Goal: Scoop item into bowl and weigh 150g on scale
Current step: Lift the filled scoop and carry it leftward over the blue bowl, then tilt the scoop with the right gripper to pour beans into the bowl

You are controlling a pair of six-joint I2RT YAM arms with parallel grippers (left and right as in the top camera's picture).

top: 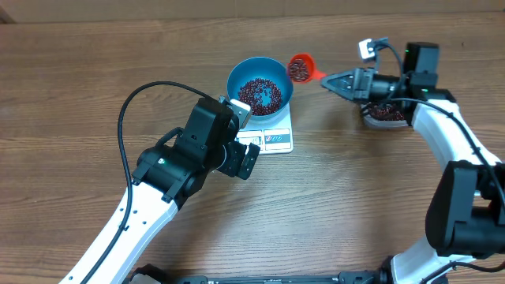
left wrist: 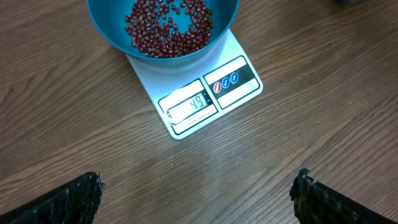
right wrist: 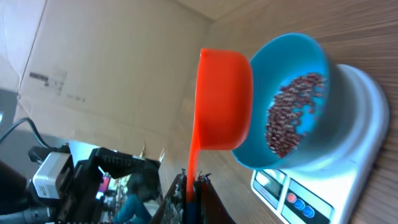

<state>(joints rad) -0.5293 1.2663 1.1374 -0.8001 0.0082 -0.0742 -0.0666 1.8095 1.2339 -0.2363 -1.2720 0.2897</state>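
Overhead: round deep blue bowl [top: 260, 72] sits on the flat white kitchen scale [top: 276, 140] so each added load registers. The right claw [top: 331, 80] is clamped tight on the handle of the orange plastic scoop [top: 300, 69]. Its loaded cup is level, just right of the bowl rim, likely staged to pour. The dark red-brown beans [top: 260, 95] cover the bowl bottom.

Left wrist: the left claw [left wrist: 196, 208] is spread fully and holds nothing. It hangs on the near side of the scale, clear of it. Display reads 49, so well short.

Right wrist: scoop cup beside the bowl's left rim.

Brown wood-grain table [top: 355, 197] — cardboard wall [right wrist: 112, 62] behind it.
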